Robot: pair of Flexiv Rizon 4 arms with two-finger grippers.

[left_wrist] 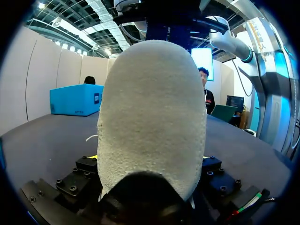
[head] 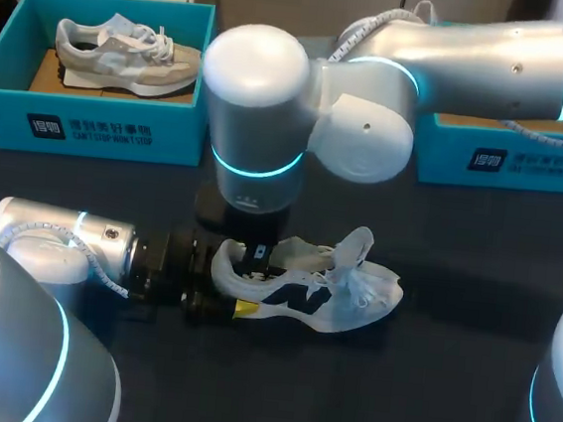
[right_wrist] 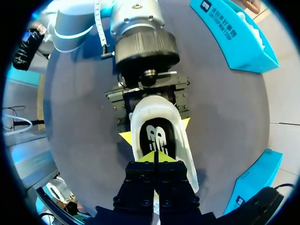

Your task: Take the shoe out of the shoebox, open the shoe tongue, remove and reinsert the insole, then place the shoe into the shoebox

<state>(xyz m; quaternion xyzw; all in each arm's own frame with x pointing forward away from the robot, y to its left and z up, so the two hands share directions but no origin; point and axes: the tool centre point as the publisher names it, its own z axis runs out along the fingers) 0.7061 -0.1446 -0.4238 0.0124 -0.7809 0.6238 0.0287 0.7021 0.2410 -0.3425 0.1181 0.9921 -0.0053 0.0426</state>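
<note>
Right hand: the right hand hangs straight down over the heel end of the shoe, its yellow tips pressed together with only a thin seam between them.
Tips and insole: the tips sit right at the heel end of the insole, dark patch and all, inside the shoe's opening. Whether any of the insole is pinched in that seam, the views don't settle.
Left hand: the left hand comes in level from the side and clamps the heel of the shoe, one yellow tip on each flank. Its own wrist camera sees little but the white, pebbled back of the heel, dead ahead between its fingers.
Shoe: white, sole down, heel in the left hand, toe pointing away from it across the counter. The tongue stands up and forward and the laces hang loose. It is low at the counter; resting or just lifted, hard to call.
Left shoebox: the teal shoebox stands at the far left edge, well apart from both hands, lid off.
Second shoe: a grey-and-white shoe lies inside that box, sole down.
Right shoebox: another teal box sits at the far right, partly behind the right arm.
</note>
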